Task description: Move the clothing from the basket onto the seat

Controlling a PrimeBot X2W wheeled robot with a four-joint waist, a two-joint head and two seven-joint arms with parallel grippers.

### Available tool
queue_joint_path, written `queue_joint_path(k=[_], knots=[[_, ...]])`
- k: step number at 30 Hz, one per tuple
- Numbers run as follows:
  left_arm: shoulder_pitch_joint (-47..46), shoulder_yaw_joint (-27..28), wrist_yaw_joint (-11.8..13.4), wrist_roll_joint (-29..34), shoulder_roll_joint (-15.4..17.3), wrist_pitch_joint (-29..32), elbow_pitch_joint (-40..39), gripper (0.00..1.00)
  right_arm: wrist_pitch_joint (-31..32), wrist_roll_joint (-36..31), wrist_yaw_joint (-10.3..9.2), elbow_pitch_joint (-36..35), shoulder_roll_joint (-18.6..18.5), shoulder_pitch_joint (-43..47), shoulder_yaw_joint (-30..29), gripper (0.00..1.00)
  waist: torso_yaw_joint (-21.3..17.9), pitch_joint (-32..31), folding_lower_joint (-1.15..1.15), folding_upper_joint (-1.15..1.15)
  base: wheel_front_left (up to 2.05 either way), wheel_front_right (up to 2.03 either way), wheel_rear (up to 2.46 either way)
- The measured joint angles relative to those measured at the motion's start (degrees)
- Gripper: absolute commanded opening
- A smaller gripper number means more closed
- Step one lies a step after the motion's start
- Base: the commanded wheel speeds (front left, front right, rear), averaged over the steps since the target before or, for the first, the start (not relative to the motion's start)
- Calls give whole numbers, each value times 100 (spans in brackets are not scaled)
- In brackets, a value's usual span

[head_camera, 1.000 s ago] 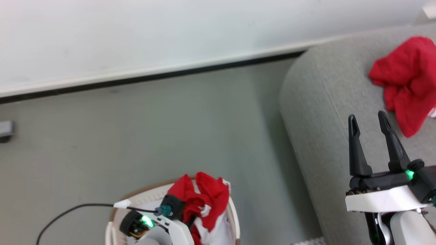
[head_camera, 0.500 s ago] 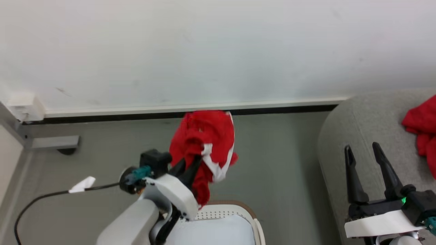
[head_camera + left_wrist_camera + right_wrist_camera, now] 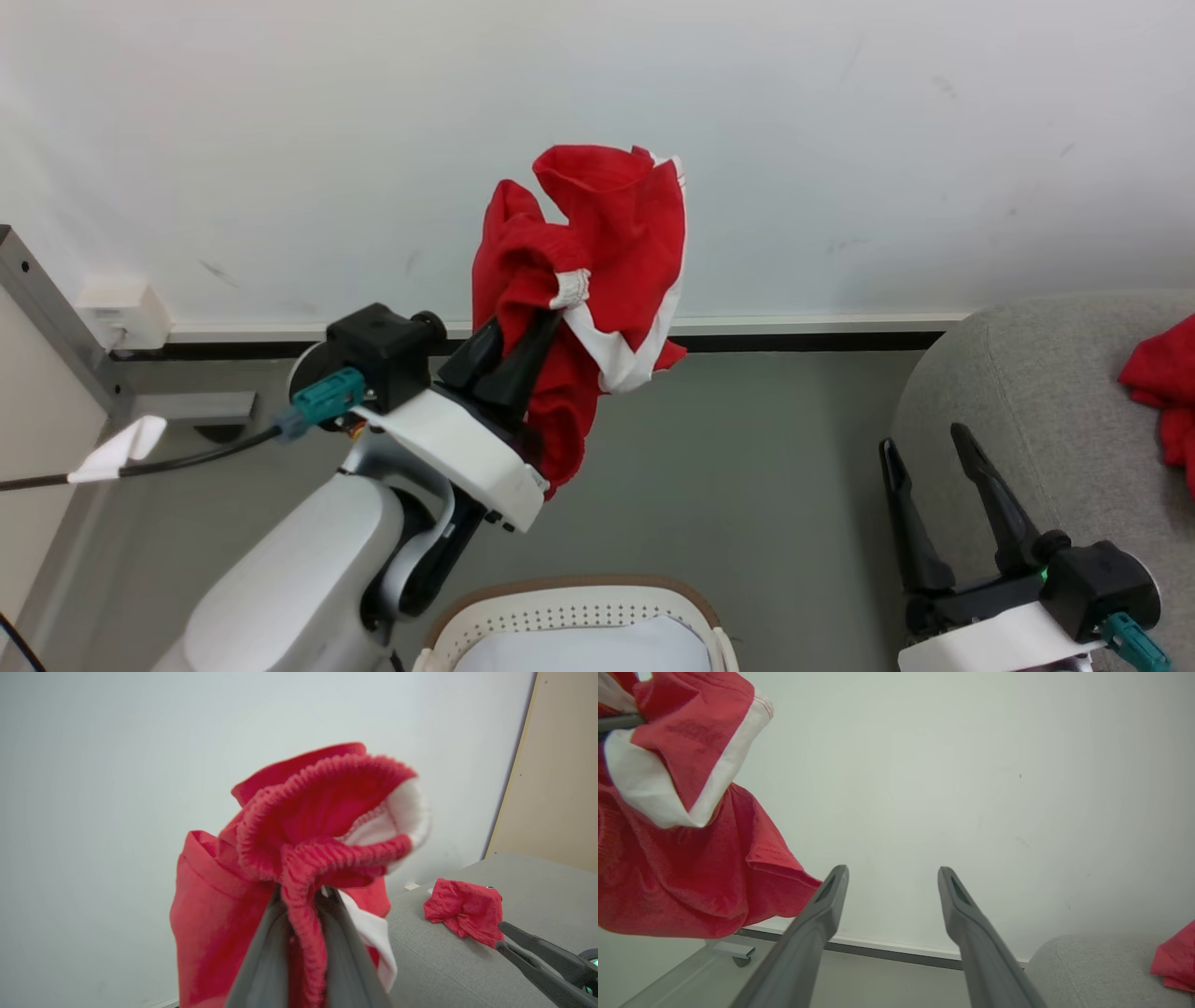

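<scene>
Head cam: up high, tilted forward-down, wall [image 3: 280, 112] ahead, basket [image 3: 560, 618] at bottom edge, seat [image 3: 1008, 401] far right. Left wrist cam: right up against red garment [image 3: 299, 826], facing wall, seat lower right. Right wrist cam: low down, aimed at wall too. All three share red garment, wall, bit of seat.

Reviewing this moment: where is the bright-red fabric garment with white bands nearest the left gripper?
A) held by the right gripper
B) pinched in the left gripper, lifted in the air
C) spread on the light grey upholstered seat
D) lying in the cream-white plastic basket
B: the left gripper is shut on the bright-red garment with white bands, raised clear of the cream-white perforated basket, while the right gripper stands open and empty.
</scene>
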Motion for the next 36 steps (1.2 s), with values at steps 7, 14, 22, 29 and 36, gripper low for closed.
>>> queue_joint_path(k=[7,14,22,29,36], knots=[[83,-19,219,1,99,222,-476,0,1,51,1,32,-32,95,236,100,-12,-85,0,0,0,0,0],[191,-66,268,-10,82,247,-541,0,1,94,1,87,-77,49,759,100,-12,-84,0,0,0,0,0],[375,-334,190,-25,-62,211,-444,0,1,415,1,167,-353,-329,1752,100,107,-95,0,0,0,0,0],[527,-580,89,-45,-211,203,-240,0,22,578,1,207,-593,-738,2509,100,323,-137,0,0,0,0,0],[538,-789,-26,-45,-397,198,-105,0,125,821,1,493,-721,-1110,3277,100,579,-173,0,0,0,0,0]])
